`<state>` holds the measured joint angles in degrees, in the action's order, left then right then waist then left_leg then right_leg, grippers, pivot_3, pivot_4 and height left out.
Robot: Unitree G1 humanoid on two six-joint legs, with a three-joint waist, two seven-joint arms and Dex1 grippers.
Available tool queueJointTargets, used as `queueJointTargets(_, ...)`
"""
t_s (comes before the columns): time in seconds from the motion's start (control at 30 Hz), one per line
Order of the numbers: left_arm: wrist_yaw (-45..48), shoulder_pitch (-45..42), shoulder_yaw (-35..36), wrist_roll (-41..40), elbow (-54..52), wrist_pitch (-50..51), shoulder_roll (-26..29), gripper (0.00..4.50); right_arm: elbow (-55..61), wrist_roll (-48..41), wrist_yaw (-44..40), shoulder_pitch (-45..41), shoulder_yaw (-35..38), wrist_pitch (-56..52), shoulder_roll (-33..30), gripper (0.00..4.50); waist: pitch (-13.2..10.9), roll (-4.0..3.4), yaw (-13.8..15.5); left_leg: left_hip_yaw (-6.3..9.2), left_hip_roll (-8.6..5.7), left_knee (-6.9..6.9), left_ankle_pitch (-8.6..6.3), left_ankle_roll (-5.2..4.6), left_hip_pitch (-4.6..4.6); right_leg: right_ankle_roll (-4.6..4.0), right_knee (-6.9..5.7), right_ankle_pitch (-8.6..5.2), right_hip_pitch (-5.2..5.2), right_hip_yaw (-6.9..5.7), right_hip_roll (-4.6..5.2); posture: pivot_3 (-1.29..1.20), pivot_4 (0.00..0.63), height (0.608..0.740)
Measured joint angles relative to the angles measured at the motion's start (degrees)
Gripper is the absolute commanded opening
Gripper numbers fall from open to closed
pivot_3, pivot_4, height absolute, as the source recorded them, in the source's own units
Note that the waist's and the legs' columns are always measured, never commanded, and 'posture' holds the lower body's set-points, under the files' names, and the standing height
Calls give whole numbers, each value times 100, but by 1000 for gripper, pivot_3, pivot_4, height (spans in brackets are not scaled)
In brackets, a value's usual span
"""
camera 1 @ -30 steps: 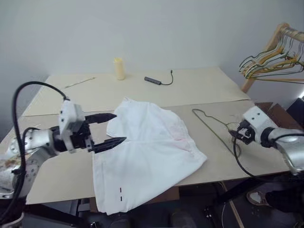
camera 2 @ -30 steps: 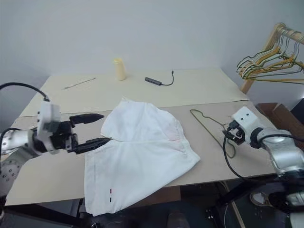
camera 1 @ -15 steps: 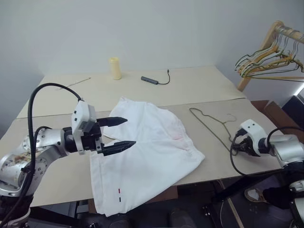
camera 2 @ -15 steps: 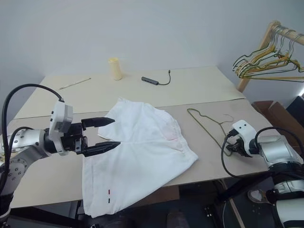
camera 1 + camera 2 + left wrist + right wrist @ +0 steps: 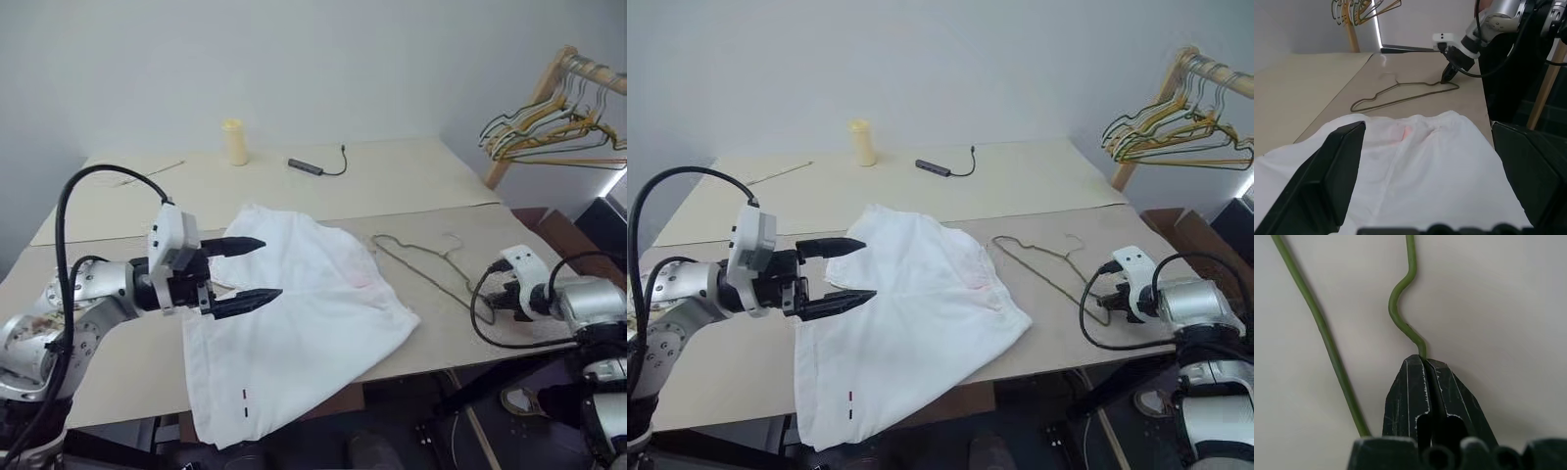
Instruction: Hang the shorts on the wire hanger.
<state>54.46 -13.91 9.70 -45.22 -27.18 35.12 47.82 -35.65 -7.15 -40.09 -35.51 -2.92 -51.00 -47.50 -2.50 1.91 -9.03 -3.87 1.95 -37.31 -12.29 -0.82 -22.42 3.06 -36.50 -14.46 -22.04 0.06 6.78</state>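
The shorts (image 5: 299,318) lie spread across the bench's (image 5: 411,186) front half, one leg draped over the front edge. The wire hanger (image 5: 421,264) lies flat beside them toward the right edge. The right gripper (image 5: 1425,361) has its fingers pinched together on the hanger's wire. The left gripper (image 5: 250,269) hovers over the shorts' left side, fingers spread wide, empty.

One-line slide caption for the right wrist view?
Right gripper shut on the wire hanger, pinching the thin wire where it lies on the tan table.
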Motion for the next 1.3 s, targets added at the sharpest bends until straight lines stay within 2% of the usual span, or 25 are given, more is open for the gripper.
queueJointTargets(0.17, -114, -372, -189, 219, 307, -1, -239, 4486, -8, -246, 855, -228, 986, -330, 242, 22, 1, -5, -33, 3, 0, 1, 0, 0, -12, 2, 1, 1, -10, 2, -1, -217, 0, 740)
queueJointTargets(0.37, -645, -1307, -244, 209, 975, 516, -616, 4486, 2106, -374, 1008, 335, 1385, 552, 330, 22, 1, -10, -141, 14, 0, -4, 0, -1, -27, 26, 5, 2, -18, 0, -4, -245, 0, 740)
queueJointTargets(0.5, -816, -1966, -256, 252, 1706, 692, -759, 4486, 3078, 454, 1006, 981, 841, 2931, 7, 22, 2, -12, -216, 13, 1, -4, 0, -1, -32, 46, 16, -4, -20, 0, -5, -255, 0, 740)
queueJointTargets(0.57, -775, -2368, -279, 350, 2204, 767, -733, 4486, 3053, 1133, 1179, 1107, 498, 4501, -252, 22, 2, -12, -280, 11, 0, -7, 0, -1, -38, 52, 26, 1, -21, -1, -5, -257, 0, 740)
queueJointTargets(0.67, -434, -2874, -333, 463, 2834, 769, -639, 4486, 2884, 1784, 1498, 1032, 246, 6221, -345, 22, 2, -12, -383, 10, 0, -9, -1, -2, -41, 49, 35, 8, -21, 3, -5, -253, 0, 740)
queueJointTargets(0.77, -30, -3121, -586, 598, 3150, 752, -614, 4486, 2709, 2076, 1676, 833, 120, 7120, -341, 22, 2, -12, -477, 12, 0, -9, -1, -2, -40, 31, 36, 23, -21, 7, -4, -252, 0, 740)
queueJointTargets(0.97, 1027, -3378, -1535, 1236, 3894, 589, -697, 4486, 2619, 2214, 1632, 454, -25, 7839, -160, 22, 1, -12, -598, 16, 1, -10, -1, -3, -37, 30, 32, 25, -18, 7, -5, -260, 0, 740)
queueJointTargets(1.17, 1468, -3917, -1958, 1833, 4664, 206, -1031, 4486, 2840, 2164, 1383, 350, -100, 7898, -2, 22, 1, -12, -608, 15, 0, -11, -2, -5, -39, 32, 32, 26, -19, 9, -4, -277, 0, 740)
queueJointTargets(1.3, 2033, -3967, -2329, 2233, 4957, -35, -1091, 4486, 3132, 2083, 1260, 275, -75, 7795, 52, 22, 1, -12, -636, 13, 2, -10, -2, -5, -36, 32, 30, 27, -19, 10, -4, -287, 0, 740)
